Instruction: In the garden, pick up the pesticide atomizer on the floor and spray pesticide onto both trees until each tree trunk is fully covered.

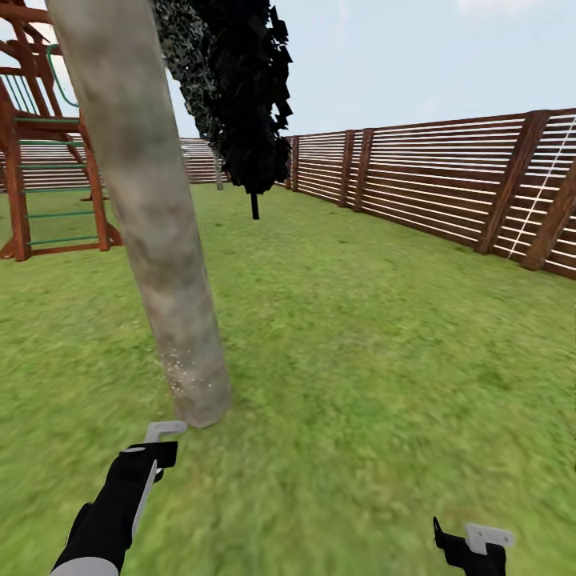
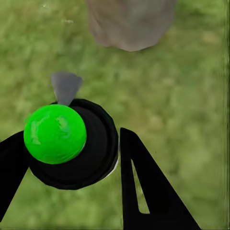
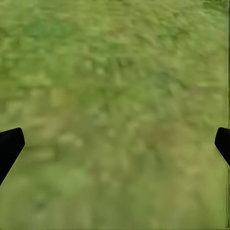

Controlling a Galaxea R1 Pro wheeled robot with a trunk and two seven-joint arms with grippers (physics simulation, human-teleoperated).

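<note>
Head view: left tool (image 1: 156,448) is hanging low just before the base of the thick grey tree trunk (image 1: 152,216), pale specks dotting its lower part. Second tree (image 1: 240,88) is standing further back on the lawn (image 1: 376,344), wooden fence (image 1: 448,180) running behind. Right tool (image 1: 472,544) is sitting at the bottom edge.

Left wrist view: fingers (image 2: 143,191) are clamping the pesticide atomizer (image 2: 72,143), green cap up, nozzle pointing toward the trunk base.

Right wrist view: fingers (image 3: 9,146) are standing wide apart over grass.

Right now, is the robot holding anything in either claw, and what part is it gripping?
The left gripper holds the pesticide atomizer, its fingers on either side of the black round body under the green cap. The right gripper is open over grass, holding nothing.
</note>
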